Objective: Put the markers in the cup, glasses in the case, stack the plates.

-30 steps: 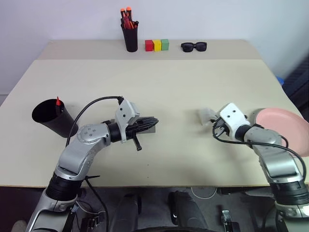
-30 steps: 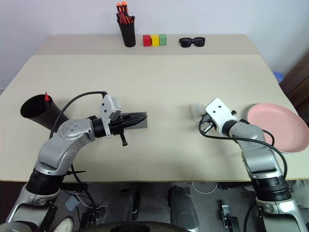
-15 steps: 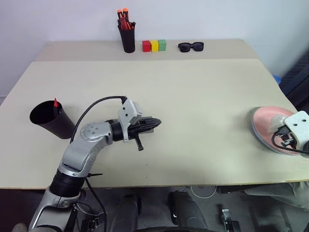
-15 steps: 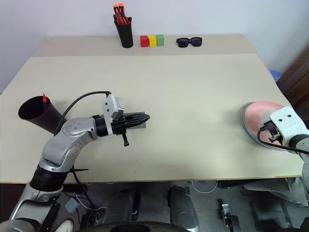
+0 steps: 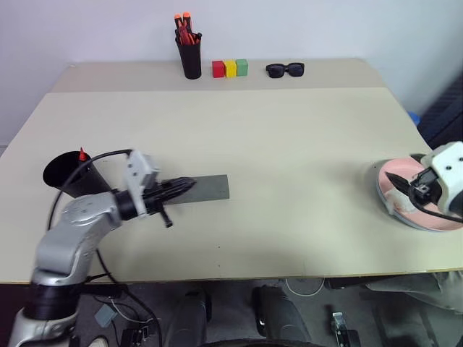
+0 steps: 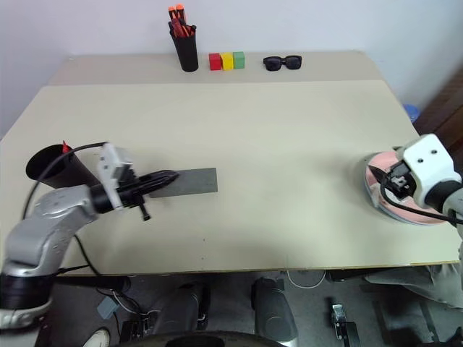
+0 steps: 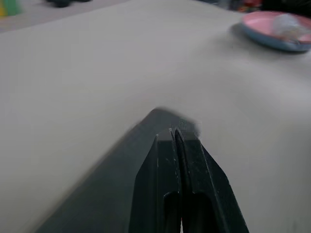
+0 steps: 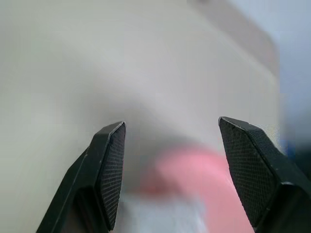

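- Your left tool [image 5: 187, 182] was fully shut with nothing between its fingers, its tips hanging above the near end of the closed grey case [image 5: 205, 188] that lay flat on the worktop [image 5: 275, 144].
- The black cup [image 5: 72, 176] stood tilted just behind that arm, a red marker [image 5: 84, 154] tip showing at its rim.
- Your right tool [image 6: 378, 178] stood open and empty above the pink plate [image 6: 405, 206], stacked on the blue one.
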{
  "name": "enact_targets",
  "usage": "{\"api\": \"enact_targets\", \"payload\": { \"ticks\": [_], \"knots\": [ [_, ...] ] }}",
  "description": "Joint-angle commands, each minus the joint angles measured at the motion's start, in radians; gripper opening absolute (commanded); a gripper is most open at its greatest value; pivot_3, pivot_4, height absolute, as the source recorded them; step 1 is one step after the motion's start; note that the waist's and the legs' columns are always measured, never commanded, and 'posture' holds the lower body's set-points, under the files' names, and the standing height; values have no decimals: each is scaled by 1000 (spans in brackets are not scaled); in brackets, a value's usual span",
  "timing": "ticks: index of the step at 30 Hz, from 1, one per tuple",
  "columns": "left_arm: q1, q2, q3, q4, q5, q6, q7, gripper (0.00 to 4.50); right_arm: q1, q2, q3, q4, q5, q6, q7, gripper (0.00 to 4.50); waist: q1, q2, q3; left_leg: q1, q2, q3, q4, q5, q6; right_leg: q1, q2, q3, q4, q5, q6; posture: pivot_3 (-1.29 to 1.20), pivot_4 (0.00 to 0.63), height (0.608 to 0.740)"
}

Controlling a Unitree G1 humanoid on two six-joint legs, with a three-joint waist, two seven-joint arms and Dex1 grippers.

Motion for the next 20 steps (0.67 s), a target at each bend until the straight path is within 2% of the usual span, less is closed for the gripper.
{"api": "enact_targets", "payload": {
  "ticks": [1, 5, 10, 20],
  "knots": [
    [55, 16, 73, -61, -7, -33, 22, 0, -41, 44, 3, -66, 122, 68, 5, 3074, 7, -1, 0, -1, 0, 0, 1, 0, 0, 0, 0, 0, 0, -1, -2, 0, 150, 740],
    [98, 10, 85, -96, 0, -45, 53, 0, -81, 57, 52, -39, 155, 89, 11, 3074, 5, -1, 0, -2, 0, 1, 3, 0, 0, 1, -3, 0, -2, -1, -2, 0, 150, 740],
    [126, 3, 79, -90, 28, -91, 76, 0, -165, 49, 139, 61, 118, 44, 18, 3074, 0, -1, 0, -1, 0, 2, 2, 0, 0, 0, -3, 0, -2, -1, -2, 0, 150, 740],
    [192, 0, 90, -115, 34, -114, 112, 0, -201, 56, 214, 125, 88, 1, 29, 3074, 2, -1, 0, -1, 0, 2, 0, 0, 0, -1, -2, 0, -2, -1, -2, 0, 150, 740]
  ]
}}
